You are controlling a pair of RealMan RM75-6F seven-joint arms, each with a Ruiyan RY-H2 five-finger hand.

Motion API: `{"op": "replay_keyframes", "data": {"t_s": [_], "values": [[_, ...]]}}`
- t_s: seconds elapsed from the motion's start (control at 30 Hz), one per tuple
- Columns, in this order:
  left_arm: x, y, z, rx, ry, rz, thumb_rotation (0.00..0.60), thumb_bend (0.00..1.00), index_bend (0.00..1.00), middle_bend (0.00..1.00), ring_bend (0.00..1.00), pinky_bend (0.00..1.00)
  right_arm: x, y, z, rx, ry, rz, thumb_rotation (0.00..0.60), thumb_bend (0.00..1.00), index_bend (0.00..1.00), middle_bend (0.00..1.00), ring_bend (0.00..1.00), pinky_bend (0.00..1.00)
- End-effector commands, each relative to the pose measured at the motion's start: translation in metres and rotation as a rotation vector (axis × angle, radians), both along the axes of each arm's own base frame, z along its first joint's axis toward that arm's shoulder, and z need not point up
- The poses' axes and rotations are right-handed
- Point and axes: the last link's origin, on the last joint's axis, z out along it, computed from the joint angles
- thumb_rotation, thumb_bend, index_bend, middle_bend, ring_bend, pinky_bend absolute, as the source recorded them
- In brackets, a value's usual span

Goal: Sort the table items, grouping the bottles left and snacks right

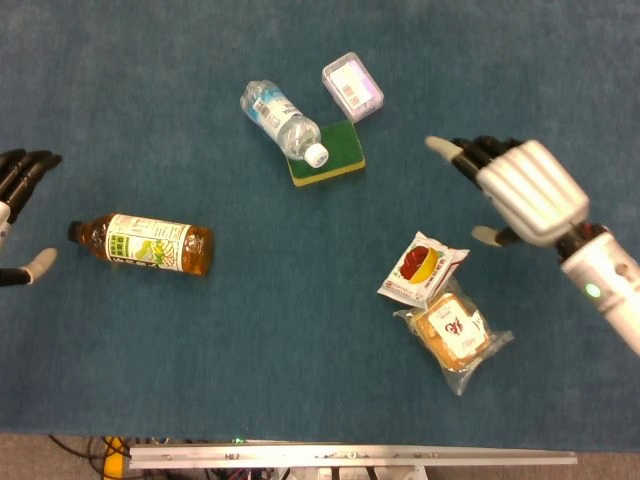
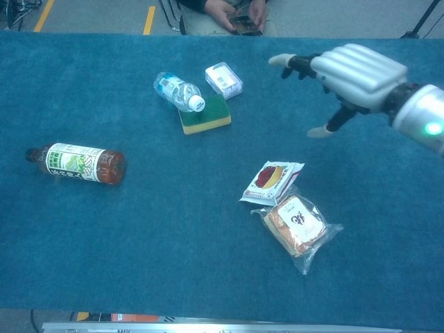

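A brown tea bottle (image 1: pixel 143 244) (image 2: pixel 77 164) lies on its side at the left. A clear water bottle (image 1: pixel 283 122) (image 2: pixel 178 91) leans on a green and yellow sponge (image 1: pixel 334 158) (image 2: pixel 207 116). Beside them sits a small clear box (image 1: pixel 352 87) (image 2: pixel 223 80). A red and white snack packet (image 1: pixel 421 267) (image 2: pixel 272 181) overlaps a wrapped bread snack (image 1: pixel 454 331) (image 2: pixel 296 225). My right hand (image 1: pixel 518 191) (image 2: pixel 354 72) hovers open above and right of the snacks, fingers pointing left. My left hand (image 1: pixel 18 215) shows open at the left edge of the head view, left of the tea bottle.
The blue cloth table (image 1: pixel 300 330) has free room across the front and middle. A person's hands (image 2: pixel 236 12) hold a phone beyond the far edge. A metal rail (image 1: pixel 350 456) runs along the near edge.
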Motion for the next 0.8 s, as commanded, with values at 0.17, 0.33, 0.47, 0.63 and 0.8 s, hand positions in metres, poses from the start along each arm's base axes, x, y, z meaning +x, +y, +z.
{"op": "replay_keyframes", "data": {"t_s": [0.17,0.33,0.47,0.63,0.8], "values": [[-0.003,-0.014,0.009,0.017,0.010,0.009,0.600,0.26,0.07,0.11,0.07,0.21,0.033,-0.043,-0.046,0.035,0.026,-0.018,0.600,0.04,0.06,0.25,0.24,0.45],[-0.009,-0.024,0.018,0.037,0.010,0.025,0.600,0.26,0.07,0.12,0.06,0.21,0.060,-0.063,-0.073,0.081,-0.004,-0.042,0.600,0.04,0.06,0.23,0.21,0.39],[-0.014,-0.031,0.024,0.051,0.008,0.043,0.600,0.26,0.07,0.12,0.07,0.21,0.079,-0.071,-0.090,0.126,-0.029,-0.047,0.600,0.05,0.06,0.20,0.18,0.35],[-0.021,-0.037,0.029,0.060,0.006,0.063,0.600,0.26,0.07,0.11,0.07,0.21,0.097,-0.077,-0.106,0.194,-0.055,-0.067,0.600,0.07,0.04,0.18,0.17,0.31],[-0.025,-0.040,0.031,0.063,0.006,0.075,0.600,0.26,0.07,0.11,0.07,0.21,0.106,-0.086,-0.117,0.214,-0.064,-0.097,0.600,0.07,0.04,0.18,0.16,0.30]]}}
